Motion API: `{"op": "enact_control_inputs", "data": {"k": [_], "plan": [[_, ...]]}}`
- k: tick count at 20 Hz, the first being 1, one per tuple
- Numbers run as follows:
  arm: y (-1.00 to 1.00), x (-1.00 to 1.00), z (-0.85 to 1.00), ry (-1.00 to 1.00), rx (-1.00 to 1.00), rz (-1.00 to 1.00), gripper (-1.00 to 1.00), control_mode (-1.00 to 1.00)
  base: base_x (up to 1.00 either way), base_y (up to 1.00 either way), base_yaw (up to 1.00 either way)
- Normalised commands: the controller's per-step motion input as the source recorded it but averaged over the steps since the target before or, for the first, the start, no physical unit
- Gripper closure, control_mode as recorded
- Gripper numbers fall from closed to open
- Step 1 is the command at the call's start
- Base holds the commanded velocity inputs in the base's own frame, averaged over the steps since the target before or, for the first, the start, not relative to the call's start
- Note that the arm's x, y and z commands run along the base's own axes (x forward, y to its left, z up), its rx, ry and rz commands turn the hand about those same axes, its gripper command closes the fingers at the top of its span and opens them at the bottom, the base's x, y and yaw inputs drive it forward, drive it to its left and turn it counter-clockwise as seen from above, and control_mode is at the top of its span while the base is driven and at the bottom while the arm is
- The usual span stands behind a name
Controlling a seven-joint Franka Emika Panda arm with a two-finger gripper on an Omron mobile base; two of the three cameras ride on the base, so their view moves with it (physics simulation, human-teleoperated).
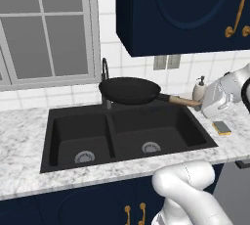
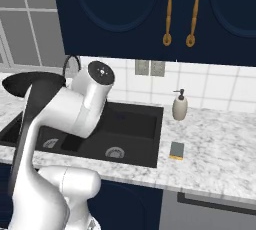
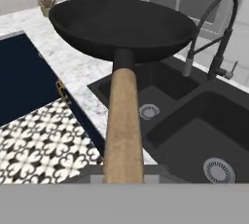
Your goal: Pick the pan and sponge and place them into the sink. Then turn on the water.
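Left base view shows the pan (image 1: 130, 90) lifted clear of the worktop (image 1: 24, 136), hanging level above the back of the sink (image 1: 128, 133), mostly over the right basin and the divider. Its light wooden handle (image 1: 183, 101) runs to the right into the claw (image 1: 201, 103), which is clenched on the handle's end; the white hand sits just beside the beige soap dispenser (image 1: 198, 90). The gooseneck faucet (image 1: 105, 70) rises behind the pan's left rim, partly hidden by it.

Hand view looks straight along the handle (image 3: 122, 121) to the round black bowl of the pan (image 3: 121, 26), with the sink's two basins and their silver drains (image 3: 219, 169) below and to the right, and the faucet (image 3: 214, 38) standing at the sink's far edge.

Sponge (image 1: 222, 127) lies flat on the worktop just right of the sink's right rim, scouring side up, apart from the claw above it. In the right base view the sponge (image 2: 176, 150) lies near the sink's corner (image 2: 157, 124), in front of the soap dispenser (image 2: 180, 106), and the pan (image 2: 35, 81) shows at the left behind the arm.

Dark blue wall cabinets (image 1: 185, 9) with brass handles hang overhead, and a window (image 1: 46, 28) stands at the left.
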Motion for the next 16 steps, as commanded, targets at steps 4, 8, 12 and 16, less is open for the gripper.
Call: {"op": "enact_control_inputs", "data": {"k": [4, 8, 12, 16], "plan": [[-1.00, -0.09, 0.09, -0.05, 0.07, -0.16, 1.00, -1.00, 0.00, 0.00, 0.00], [-0.91, 0.04, 0.00, 0.01, 0.00, -0.21, 1.00, -1.00, 0.00, 0.00, 0.00], [-0.67, 0.42, -0.04, 0.11, -0.03, -0.33, 1.00, -1.00, 0.00, 0.00, 0.00], [-0.35, 0.52, -0.18, 0.17, -0.10, -0.36, 1.00, -1.00, 0.00, 0.00, 0.00]]}}
